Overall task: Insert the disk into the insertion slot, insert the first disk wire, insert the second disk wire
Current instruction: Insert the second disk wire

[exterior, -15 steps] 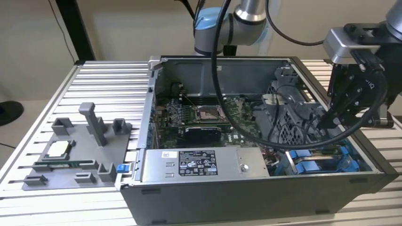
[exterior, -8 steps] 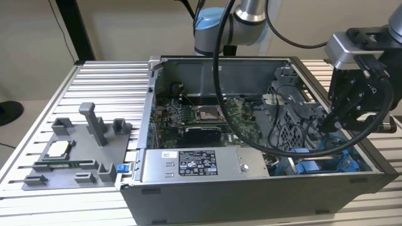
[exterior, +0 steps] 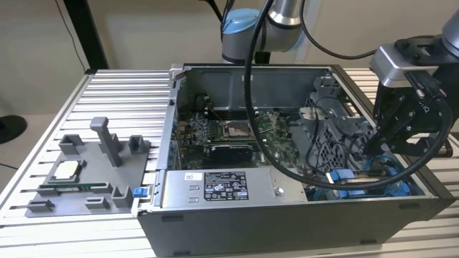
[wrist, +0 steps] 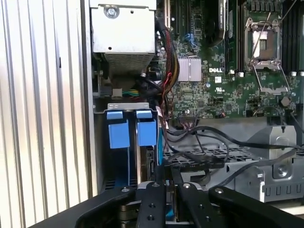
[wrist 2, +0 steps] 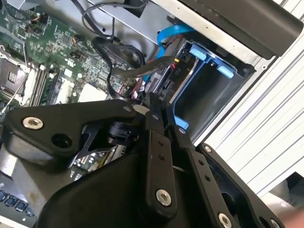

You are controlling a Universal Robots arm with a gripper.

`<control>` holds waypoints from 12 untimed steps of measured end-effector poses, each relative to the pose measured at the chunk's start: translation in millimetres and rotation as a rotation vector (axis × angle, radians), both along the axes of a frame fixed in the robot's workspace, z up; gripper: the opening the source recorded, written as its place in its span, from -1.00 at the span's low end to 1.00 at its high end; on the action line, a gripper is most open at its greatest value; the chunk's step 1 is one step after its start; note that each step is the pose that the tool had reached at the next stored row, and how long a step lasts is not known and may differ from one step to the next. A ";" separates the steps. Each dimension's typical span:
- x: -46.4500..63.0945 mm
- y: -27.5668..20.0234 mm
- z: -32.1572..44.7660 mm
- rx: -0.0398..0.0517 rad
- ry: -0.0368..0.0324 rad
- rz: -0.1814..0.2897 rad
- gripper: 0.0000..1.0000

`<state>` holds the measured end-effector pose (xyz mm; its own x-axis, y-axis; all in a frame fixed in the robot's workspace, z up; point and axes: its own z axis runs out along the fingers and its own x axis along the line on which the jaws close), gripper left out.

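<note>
Both wrist views show the gripper (wrist: 169,175), jaws clenched, beside the insertion slot (wrist: 128,145); at the exterior view's right I see it above a near corner of the computer case (exterior: 287,231).

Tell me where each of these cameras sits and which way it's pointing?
Exterior view: off the arm, looking down into the open computer case; shows the arm and gripper.
First wrist view: rides the wrist, looks past the gripper at the insertion slot and motherboard.
Second wrist view: rides the wrist, looks across the gripper at the insertion slot from another angle.
Shared: all three show gripper and insertion slot.
</note>
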<state>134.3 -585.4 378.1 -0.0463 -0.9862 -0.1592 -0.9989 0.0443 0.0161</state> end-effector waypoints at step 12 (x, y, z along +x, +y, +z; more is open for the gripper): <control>-3.3 -7.1 -9.3 -0.0003 -0.0592 0.021 -1.00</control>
<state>131.0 -592.5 368.8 -0.0160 -0.9869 -0.1607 -0.9988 0.0232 -0.0430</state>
